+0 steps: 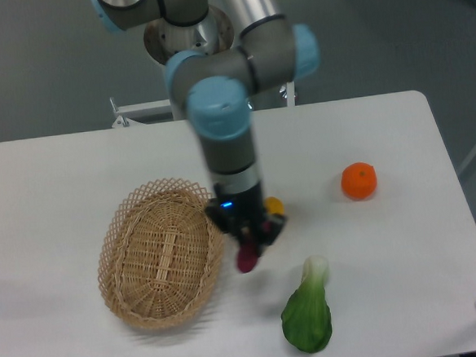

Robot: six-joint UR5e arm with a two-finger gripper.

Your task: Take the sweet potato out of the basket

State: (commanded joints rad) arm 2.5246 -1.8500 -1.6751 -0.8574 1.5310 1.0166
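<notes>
Right of basket, gripper is clamped on sweet potato, above the table.

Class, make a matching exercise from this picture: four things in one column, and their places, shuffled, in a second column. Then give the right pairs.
Things:
1. sweet potato
2. basket
3. orange
4. bok choy

Places:
A. alone, far right of the table
B. front of the table, leaf end nearest the camera
C. in the claw, just right of the basket
D. left of the claw, nothing inside

Pairs: 1-C, 2-D, 3-A, 4-B
</notes>
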